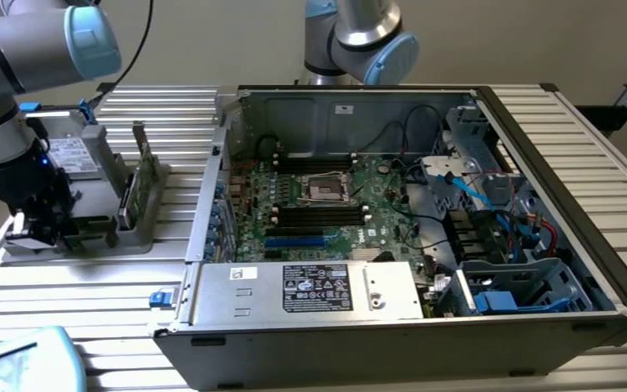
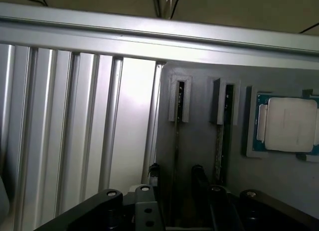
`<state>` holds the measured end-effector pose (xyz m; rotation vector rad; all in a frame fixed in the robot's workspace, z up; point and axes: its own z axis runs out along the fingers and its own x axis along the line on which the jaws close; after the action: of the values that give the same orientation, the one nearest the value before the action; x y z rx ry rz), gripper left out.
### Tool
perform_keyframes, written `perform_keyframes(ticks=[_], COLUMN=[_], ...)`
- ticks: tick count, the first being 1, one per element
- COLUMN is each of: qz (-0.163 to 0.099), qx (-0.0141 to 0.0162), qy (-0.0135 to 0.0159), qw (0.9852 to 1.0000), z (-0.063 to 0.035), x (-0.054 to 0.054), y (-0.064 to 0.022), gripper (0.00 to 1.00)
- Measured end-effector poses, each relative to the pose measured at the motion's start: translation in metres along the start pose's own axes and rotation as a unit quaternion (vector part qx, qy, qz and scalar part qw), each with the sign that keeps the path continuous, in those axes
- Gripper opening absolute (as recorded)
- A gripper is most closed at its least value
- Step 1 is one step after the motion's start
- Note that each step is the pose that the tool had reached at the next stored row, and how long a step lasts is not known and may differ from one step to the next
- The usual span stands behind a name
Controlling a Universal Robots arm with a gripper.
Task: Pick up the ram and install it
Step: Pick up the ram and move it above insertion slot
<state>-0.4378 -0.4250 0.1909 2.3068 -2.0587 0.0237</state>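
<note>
Firstly, containers. Grey moulded parts holder, set on the slatted aluminium bench at the exterior view's left, just beside the case. In the wrist view, two narrow slots cut side by side in the holder; each carries one thin board seen edge-on. Nearer the holder's edge: the ram, a long narrow stick. Neighbouring slot: a second thin stick. Shallow square recess beyond the slots: one square silver processor chip on a green base, lying flat.

Open black-and-grey computer case, lying on its side on the bench. Contents: green motherboard with long black slots; silver power-supply box with a dark label; blue cables.

Claw: black, partly spread, holding nothing. Its two fingers straddle the ram, a gap showing on each side.
</note>
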Motion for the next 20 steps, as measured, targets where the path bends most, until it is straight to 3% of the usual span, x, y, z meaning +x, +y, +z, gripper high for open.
perform_keyframes(ticks=[6, 13, 20], qz=[0.0, 0.0, 0.0], qx=[0.0001, 0.0001, 0.0001], qy=[0.0, 0.0, 0.0], qw=[1.0, 1.0, 1.0], z=[0.0002, 0.0003, 0.0003], x=[0.0, 0.0, 0.0], y=[0.0, 0.0, 0.0], gripper=[0.39, 0.14, 0.14])
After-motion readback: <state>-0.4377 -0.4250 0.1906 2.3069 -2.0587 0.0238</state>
